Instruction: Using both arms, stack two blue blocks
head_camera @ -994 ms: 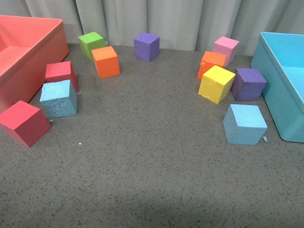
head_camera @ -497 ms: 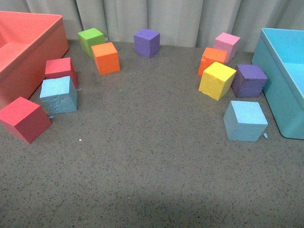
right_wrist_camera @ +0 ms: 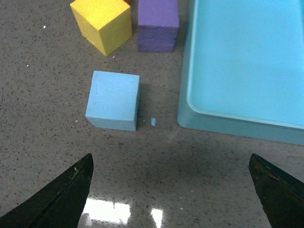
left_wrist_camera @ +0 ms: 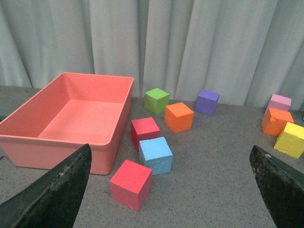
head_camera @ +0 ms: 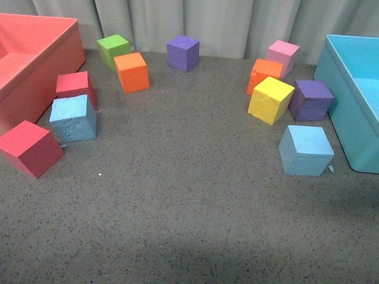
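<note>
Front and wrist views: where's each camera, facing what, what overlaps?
Front view: on the body between the arms, looking down at the grey speckled tabletop; no arm shows.
Left wrist view: on the left wrist, facing the salmon-pink plastic bin; open left gripper shows.
Right wrist view: on the right wrist, steeply down on the smooth light-blue foam cube; open right gripper shows.
Shared: front and left wrist see the cracked light-blue foam cube; front and right, the smooth one.

We see pale grey pleated curtains [head_camera: 237, 23] across the top of the frame, and a dark, speckled grey table [head_camera: 189, 213] filling the rest below.
</note>
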Controlling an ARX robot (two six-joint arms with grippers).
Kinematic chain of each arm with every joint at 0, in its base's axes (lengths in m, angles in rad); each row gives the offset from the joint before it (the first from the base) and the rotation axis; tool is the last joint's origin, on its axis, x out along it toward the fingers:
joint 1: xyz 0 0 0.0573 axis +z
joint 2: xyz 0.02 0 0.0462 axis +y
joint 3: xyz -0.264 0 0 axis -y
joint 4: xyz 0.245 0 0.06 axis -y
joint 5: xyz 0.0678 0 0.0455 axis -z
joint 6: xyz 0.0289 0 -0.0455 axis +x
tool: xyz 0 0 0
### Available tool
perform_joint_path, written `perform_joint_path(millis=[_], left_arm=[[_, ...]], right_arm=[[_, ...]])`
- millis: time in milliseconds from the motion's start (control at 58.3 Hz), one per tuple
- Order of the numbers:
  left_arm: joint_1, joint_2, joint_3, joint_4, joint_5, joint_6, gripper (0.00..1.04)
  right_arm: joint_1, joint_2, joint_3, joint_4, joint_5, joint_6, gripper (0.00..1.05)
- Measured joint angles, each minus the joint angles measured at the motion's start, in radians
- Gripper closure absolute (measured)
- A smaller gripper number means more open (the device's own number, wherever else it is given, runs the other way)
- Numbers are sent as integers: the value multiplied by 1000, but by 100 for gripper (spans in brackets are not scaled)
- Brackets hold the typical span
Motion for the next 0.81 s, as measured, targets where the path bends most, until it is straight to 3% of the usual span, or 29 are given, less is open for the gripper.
perform_joint_path(millis=[309,806], left_arm=[[0,0,0,0,0,0,7],[0,0,0,0,0,0,7]], right_arm=[[70,391,280,-129,-27,130,9],[94,677,472,-194,-5,173,9]])
